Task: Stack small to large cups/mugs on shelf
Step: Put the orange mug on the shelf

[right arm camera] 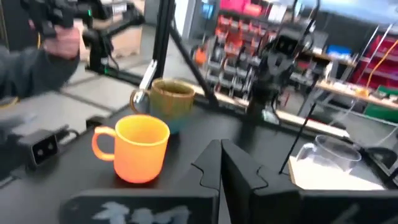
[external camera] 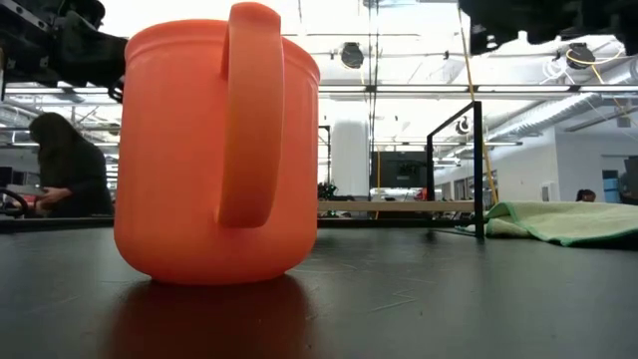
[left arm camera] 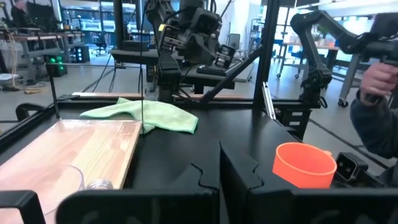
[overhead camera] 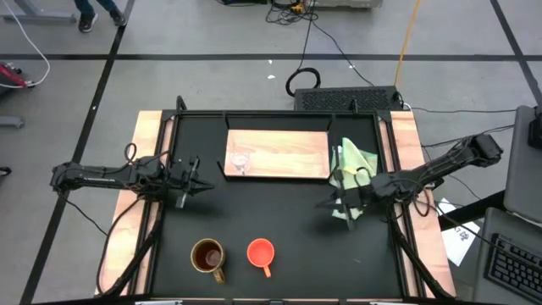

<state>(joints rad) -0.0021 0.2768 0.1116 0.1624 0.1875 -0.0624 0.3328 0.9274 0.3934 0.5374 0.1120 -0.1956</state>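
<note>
**Stacking cups: stock and hazards**

Clear glass cup [overhead camera: 240,161]: on shelf [overhead camera: 288,152], left end. Orange cup [overhead camera: 261,252] and brown mug [overhead camera: 208,256]: near table edge, side by side. My left gripper [overhead camera: 193,180] and right gripper [overhead camera: 332,204]: fingers closed, empty. Risk: glass tips if a larger cup lands off-centre.

Upright orange cup [external camera: 214,150] (handle forward) near brown mug.
</note>
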